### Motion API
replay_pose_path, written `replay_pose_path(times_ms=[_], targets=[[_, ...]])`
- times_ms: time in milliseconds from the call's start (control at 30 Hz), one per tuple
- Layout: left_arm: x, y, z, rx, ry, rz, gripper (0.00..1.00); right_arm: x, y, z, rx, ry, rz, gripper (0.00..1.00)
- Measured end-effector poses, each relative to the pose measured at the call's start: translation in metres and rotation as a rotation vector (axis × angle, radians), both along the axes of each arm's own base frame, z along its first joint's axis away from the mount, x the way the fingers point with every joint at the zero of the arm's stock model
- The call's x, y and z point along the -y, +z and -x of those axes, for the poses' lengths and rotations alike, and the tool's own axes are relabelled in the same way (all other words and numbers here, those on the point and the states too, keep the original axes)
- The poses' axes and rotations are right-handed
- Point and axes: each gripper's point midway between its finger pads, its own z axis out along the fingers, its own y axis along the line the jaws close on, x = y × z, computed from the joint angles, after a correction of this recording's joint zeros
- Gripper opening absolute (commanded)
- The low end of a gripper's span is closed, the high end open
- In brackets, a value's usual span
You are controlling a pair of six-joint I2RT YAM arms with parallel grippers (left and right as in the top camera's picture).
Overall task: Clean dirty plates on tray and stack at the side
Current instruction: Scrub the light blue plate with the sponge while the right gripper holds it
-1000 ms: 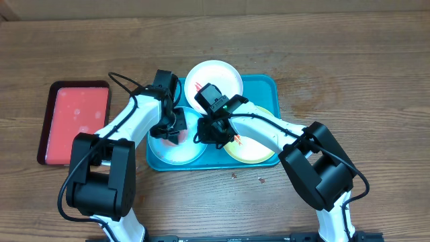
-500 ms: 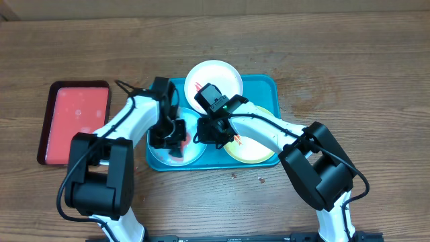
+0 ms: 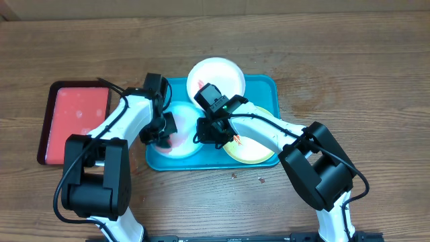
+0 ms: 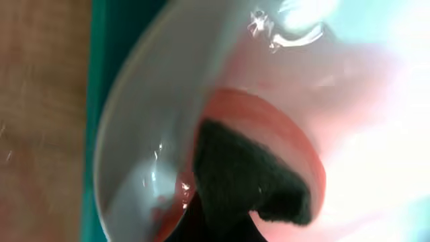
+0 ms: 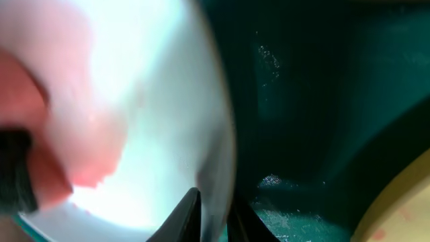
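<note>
The teal tray (image 3: 263, 87) holds three plates: a white one (image 3: 216, 75) at the back, a pale blue one (image 3: 187, 146) at front left and a yellow-green rimmed one (image 3: 259, 149) at front right. My left gripper (image 3: 163, 130) is shut on a sponge with a dark pad (image 4: 250, 181) and presses it onto the pale blue plate (image 4: 144, 141), where a pink smear spreads. My right gripper (image 5: 215, 216) is part open around that plate's right rim (image 5: 216, 134), one finger inside and one outside. Red streaks show on the white and yellow-green plates.
A smaller red tray (image 3: 77, 121) with a dark rim lies left of the teal tray on the wooden table. A few crumbs (image 3: 234, 176) sit on the wood in front of the teal tray. The teal tray's floor (image 5: 309, 101) shows right of the pale blue plate's rim.
My left gripper has slid the sponge leftward across the pale blue plate, leaving a pink film behind it. The right gripper has stayed on the rim.
</note>
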Motion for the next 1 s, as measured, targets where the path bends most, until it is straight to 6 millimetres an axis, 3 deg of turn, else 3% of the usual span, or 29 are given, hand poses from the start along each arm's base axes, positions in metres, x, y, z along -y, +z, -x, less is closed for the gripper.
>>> replay_pose_path(times_ms=[133, 233, 367, 533, 633, 767, 1000], targets=[[0.016, 0.003, -0.027, 0.106, 0.026, 0.084, 0.04, 0.000, 0.000, 0.000, -0.002, -0.002, -0.004, 0.16], [0.033, 0.005, -0.034, 0.140, 0.007, 0.139, 0.04, 0.000, 0.000, -0.001, -0.004, -0.001, -0.008, 0.15], [0.062, 0.007, -0.031, 0.139, -0.073, 0.203, 0.04, 0.000, 0.001, -0.001, -0.002, 0.012, -0.013, 0.09], [0.081, 0.008, -0.023, 0.126, -0.190, 0.272, 0.04, 0.000, 0.000, 0.000, 0.001, 0.028, -0.012, 0.08], [0.077, 0.007, -0.018, 0.107, -0.214, 0.264, 0.04, 0.000, 0.000, 0.001, 0.001, 0.034, -0.013, 0.09], [0.056, 0.003, -0.010, 0.058, -0.169, 0.213, 0.04, 0.000, 0.000, 0.001, 0.002, 0.042, -0.013, 0.09], [-0.006, 0.004, 0.003, -0.033, -0.033, 0.094, 0.04, 0.000, 0.000, 0.002, 0.003, 0.049, -0.011, 0.09]])
